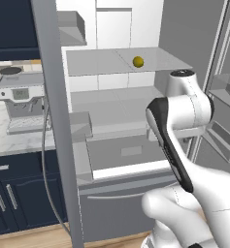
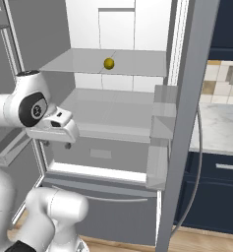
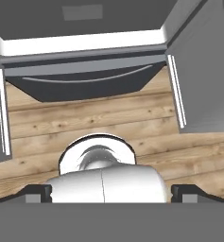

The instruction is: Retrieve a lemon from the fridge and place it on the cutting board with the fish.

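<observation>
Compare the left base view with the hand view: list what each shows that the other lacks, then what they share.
Left base view alone: the lemon on an upper fridge shelf, and a coffee machine on the marble counter to the left. Hand view alone: the open gripper, both fingertips far apart, pointing down at the wooden floor. Shared: the fridge's bottom drawer with its curved handle, and the open doors.

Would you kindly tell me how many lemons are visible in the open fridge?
1. The lemon lies on the fridge's upper shelf, near the middle. The doors' bins might hide more.
</observation>
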### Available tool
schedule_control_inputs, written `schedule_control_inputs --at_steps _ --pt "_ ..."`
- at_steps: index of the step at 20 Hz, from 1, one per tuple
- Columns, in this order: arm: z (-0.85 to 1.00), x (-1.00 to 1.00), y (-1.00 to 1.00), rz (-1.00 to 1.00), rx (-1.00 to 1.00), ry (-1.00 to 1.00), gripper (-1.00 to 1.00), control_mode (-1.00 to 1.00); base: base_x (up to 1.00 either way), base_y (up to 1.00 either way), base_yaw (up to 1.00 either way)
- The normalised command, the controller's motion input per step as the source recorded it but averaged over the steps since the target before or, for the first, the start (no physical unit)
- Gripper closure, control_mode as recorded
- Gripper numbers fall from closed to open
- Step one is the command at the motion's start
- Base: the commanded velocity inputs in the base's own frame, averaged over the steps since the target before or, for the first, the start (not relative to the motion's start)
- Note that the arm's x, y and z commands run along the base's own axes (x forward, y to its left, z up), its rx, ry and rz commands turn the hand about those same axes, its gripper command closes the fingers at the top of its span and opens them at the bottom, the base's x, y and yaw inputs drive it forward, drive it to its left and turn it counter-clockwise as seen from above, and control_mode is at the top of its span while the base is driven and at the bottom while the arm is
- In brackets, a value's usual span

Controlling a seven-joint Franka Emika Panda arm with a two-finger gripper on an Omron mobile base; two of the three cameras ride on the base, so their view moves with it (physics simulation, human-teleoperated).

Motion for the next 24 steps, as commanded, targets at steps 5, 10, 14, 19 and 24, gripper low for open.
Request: schedule_control_inputs --at_steps 5,10,14,19,24 --pt "-0.36 -0.22 -0.05 0.00 0.10 0.00 -1.00 -1.00 0.00 0.00 0.00" --pt "-0.24 -0.02 -0.01 0.00 0.01 -0.01 -1.00 -1.00 0.00 0.00 0.00" --pt "-0.21 0.00 -0.02 0.00 0.00 0.00 -1.00 -1.00 0.00 0.00 0.00" --pt "-0.03 0.00 -0.01 0.00 0.00 0.00 -1.00 -1.00 0.00 0.00 0.00" --pt "0.00 0.00 0.00 0.00 0.00 0.00 -1.00 -1.00 0.00 0.00 0.00"
